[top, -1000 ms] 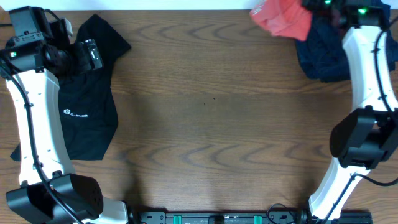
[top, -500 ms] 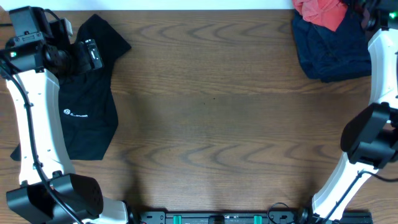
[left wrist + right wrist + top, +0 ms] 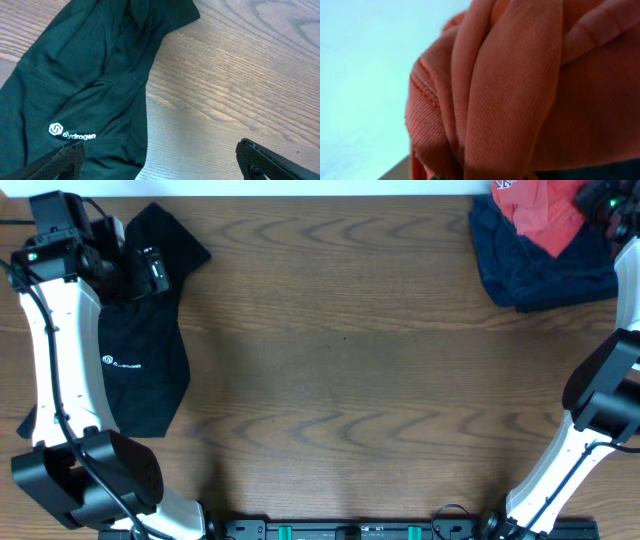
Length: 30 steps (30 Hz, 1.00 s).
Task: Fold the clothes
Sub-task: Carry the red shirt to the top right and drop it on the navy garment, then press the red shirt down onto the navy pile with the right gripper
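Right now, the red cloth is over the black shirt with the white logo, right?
No. The red cloth is over the dark blue garment at the far right corner; the black shirt with the white logo lies apart on the left, as the overhead view shows.

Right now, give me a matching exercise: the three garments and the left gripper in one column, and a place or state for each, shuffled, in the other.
Column one:
1. black garment
2. red garment
3. navy garment
4. left gripper

Column two:
A. over another garment, far right corner
B. open
C. left side of the table, white logo showing
D. partly covered, far right corner

Pairs: 1-C, 2-A, 3-D, 4-B.
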Tool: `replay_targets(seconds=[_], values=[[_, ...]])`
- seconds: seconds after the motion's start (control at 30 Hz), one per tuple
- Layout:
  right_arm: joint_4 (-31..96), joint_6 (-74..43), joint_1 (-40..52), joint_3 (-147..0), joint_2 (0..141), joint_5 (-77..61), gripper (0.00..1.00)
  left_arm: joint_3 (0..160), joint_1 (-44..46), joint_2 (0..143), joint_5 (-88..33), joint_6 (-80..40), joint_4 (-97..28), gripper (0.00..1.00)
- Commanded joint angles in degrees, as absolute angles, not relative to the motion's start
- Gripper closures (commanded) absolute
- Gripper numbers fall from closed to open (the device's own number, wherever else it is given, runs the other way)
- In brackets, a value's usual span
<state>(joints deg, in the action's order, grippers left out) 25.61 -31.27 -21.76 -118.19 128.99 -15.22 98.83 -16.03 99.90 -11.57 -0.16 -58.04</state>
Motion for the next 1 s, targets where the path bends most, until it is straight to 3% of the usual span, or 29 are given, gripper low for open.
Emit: replay_targets(seconds=[0.0,0.13,0.37,0.43,0.8,0.97], values=[[30.3,-30.6,-22.0,-119.4,130.5,-8.7,0.93,98.5,-16.3,100.6,-11.1,0.3,-58.0,0.02],[37.5,-30.6,-22.7,-119.3,130.5,-2.0,0.77,98.5,-16.3,100.7,-11.0,0.3,-57.7,0.02],[47.7,-29.1,-26.7,-119.3,130.5,0.6,0.20,98.5,-16.3,100.7,-11.1,0.3,-57.5,0.02],[49.7,-27.7,-27.8,-119.3,130.1,0.6,0.14,98.5,-16.3,100.7,-11.1,0.3,-57.5,0.02],[49.7,-7.1,-29.1,-119.4,120.8,-11.0,0.12,98.5,-16.3,100.7,-11.0,0.4,-57.2,0.02],[43.8,-4.5,-26.9,-119.4,118.5,-12.7,0.08,98.5,-16.3,100.7,-11.0,0.4,-57.1,0.02]])
